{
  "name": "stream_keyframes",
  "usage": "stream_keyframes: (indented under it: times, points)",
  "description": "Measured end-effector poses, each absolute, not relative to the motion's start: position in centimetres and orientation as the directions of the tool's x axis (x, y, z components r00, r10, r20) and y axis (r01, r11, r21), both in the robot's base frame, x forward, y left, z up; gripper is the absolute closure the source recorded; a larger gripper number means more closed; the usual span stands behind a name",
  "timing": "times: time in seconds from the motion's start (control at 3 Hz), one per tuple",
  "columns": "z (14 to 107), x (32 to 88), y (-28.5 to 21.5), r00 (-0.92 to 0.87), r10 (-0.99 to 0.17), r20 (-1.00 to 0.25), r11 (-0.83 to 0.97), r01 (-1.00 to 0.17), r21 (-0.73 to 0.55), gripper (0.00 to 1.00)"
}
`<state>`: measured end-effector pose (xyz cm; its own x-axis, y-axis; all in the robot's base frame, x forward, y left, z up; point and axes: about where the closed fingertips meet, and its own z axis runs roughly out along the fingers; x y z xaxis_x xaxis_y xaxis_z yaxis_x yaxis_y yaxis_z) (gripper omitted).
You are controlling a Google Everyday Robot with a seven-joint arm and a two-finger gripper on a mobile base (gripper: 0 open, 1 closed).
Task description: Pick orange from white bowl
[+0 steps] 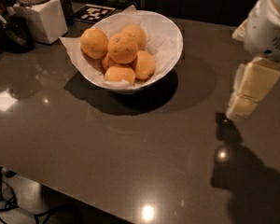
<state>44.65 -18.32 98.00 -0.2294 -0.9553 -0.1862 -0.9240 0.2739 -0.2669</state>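
6 oranges (pixel 122 48) sit in 1 white bowl (pixel 176 31); gripper (pixel 242 104) hovers well right.

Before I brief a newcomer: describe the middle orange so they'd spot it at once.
On the dark table, left of the gripper at the right edge, stands the white bowl. The orange tops the pile's middle, ringed by five more, faintly dark-specked.

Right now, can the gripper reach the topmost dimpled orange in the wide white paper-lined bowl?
Likely yes: the gripper hangs right of the white bowl, only dark tabletop between them, and the topmost orange is uncovered.
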Motion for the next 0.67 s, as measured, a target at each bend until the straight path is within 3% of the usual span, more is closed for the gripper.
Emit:
stream_keyframes:
  times: [0.67]
  points:
    - [97.83,46.49,-14.45,-0.242,-0.961,-0.132,0.269,-0.930,-0.252,0.00]
